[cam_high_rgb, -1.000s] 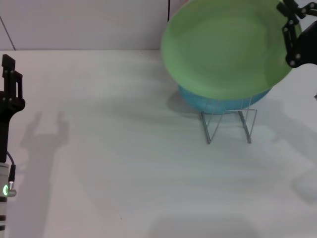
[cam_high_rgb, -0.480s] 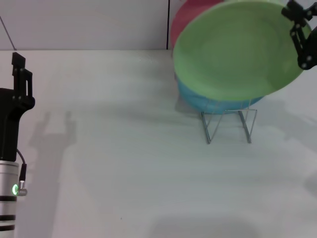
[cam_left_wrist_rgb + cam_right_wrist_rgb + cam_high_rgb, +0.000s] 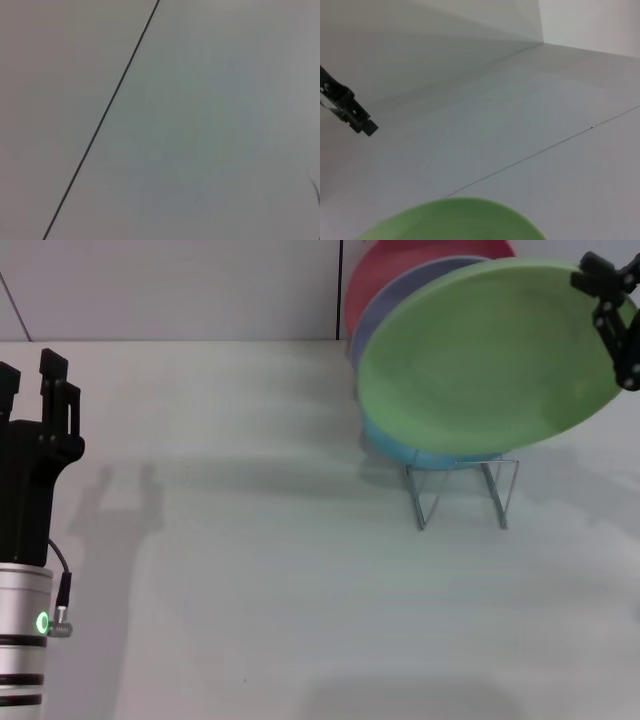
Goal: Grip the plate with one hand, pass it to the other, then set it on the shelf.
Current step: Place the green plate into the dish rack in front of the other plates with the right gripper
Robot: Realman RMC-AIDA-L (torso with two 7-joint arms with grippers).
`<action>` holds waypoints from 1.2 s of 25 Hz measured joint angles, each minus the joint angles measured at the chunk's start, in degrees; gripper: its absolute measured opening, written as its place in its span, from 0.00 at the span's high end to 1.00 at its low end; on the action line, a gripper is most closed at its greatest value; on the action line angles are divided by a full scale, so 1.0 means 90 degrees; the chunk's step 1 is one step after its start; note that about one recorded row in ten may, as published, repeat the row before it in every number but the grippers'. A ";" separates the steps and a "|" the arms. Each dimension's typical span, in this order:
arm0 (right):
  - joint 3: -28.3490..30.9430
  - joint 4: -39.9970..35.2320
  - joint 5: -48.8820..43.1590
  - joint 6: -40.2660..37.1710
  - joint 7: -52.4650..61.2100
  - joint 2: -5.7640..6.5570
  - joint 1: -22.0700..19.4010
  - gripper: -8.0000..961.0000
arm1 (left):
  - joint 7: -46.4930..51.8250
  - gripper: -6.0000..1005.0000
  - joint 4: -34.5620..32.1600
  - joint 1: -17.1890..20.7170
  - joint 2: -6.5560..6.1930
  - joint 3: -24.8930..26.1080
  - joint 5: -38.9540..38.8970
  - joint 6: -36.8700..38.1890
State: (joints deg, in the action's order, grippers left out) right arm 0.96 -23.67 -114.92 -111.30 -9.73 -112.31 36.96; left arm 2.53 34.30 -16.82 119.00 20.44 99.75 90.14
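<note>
The light green plate is tilted, its face towards me, above the front of the silver wire shelf. My right gripper is shut on the plate's right rim at the far right. I cannot tell whether the plate's lower edge touches the shelf. The plate's rim also shows in the right wrist view. My left gripper is open and empty at the left edge, fingers pointing up, far from the plate.
A turquoise plate, a lavender plate and a red plate stand in the shelf behind the green one. The white table stretches in front. A wall runs along the back.
The green plate has moved right and a little down, uncovering the red and lavender plates behind it. My left arm has moved slightly right.
</note>
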 joint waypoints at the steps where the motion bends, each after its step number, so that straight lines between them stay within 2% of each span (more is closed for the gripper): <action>1: -0.0002 -0.0013 0.0003 -0.0002 -0.0011 0.0017 0.0000 0.97 | 0.0049 0.48 0.0000 0.0002 0.0000 -0.0006 0.0000 -0.0006; 8: -0.0029 -0.0281 0.0006 0.0071 -0.0028 0.0051 0.0030 0.97 | 0.0108 0.48 -0.0003 -0.0014 0.0000 -0.0121 0.0000 -0.0010; 12: -0.0314 -0.0448 0.0006 0.0229 -0.0037 0.0054 0.0066 0.97 | 0.0102 0.48 -0.0002 -0.0021 0.0001 -0.0167 0.0000 -0.0009; 17: -0.0596 -0.0480 0.0006 0.0395 -0.0034 0.0057 0.0084 0.97 | 0.0056 0.48 0.0053 -0.0004 0.0000 -0.0217 0.0000 -0.0009; 30: -0.0848 -0.0486 -0.0010 0.0577 -0.0034 0.0039 0.0064 0.97 | 0.0051 0.49 0.0056 -0.0048 0.0000 -0.0222 0.0000 -0.0006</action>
State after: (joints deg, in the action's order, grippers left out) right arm -6.68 -28.04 -115.01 -106.11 -10.04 -111.95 37.54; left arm 2.99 34.80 -17.25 119.00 18.45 99.75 90.09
